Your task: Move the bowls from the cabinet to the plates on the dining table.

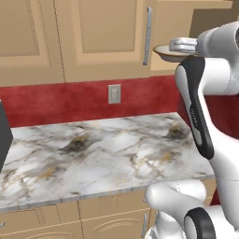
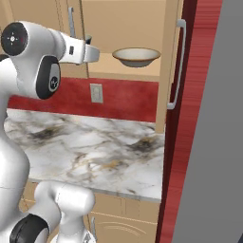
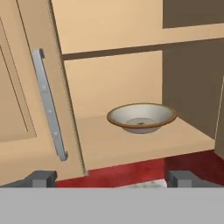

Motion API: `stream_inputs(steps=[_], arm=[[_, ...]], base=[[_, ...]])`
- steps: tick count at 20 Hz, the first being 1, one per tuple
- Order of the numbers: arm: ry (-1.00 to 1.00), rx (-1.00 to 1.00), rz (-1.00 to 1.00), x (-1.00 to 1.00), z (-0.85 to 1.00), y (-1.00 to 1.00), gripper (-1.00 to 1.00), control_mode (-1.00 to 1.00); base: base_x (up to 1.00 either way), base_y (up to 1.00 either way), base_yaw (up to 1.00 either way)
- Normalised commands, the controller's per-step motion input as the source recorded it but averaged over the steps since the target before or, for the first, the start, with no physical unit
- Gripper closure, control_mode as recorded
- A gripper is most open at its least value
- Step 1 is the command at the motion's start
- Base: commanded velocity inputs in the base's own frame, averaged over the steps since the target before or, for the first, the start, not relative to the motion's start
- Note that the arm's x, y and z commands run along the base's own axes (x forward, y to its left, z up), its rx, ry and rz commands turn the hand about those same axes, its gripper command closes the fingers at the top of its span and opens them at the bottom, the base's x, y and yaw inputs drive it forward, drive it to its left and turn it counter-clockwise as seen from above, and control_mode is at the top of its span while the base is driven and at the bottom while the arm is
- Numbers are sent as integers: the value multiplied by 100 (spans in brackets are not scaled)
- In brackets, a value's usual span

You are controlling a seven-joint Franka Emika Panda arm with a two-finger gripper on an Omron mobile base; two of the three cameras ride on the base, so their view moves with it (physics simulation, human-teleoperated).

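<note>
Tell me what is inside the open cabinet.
On the cabinet's lower shelf sits one shallow white bowl with a brown rim, upright, ahead of the open gripper. The shelf above looks bare as far as it shows. The closed door hides the space behind it.

We are seeing a glossy white arm (image 2: 28, 52) showing rounded links, black joint bands and a dark round cap.

Open cabinet (image 3: 131, 144) shelf: free approach to white bowl (image 3: 141, 117); closed door (image 3: 26, 87) left.
</note>
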Motion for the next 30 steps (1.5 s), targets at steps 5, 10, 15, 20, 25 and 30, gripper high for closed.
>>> stream_inputs(steps=[5,10,15,20,25,30], arm=[[6,0,7,16,7,37,-100,-100],[1,-4,1,30,2,35,-100,-100],[1,-3,0,42,0,35,-100,-100],[4,0,1,52,-6,20,-100,-100],[7,0,4,54,-6,6,-100,-100],[3,-2,6,42,2,6,-100,-100]], base=[[0,0,0],[0,0,0],[0,0,0],[0,0,0],[0,0,0],[0,0,0]])
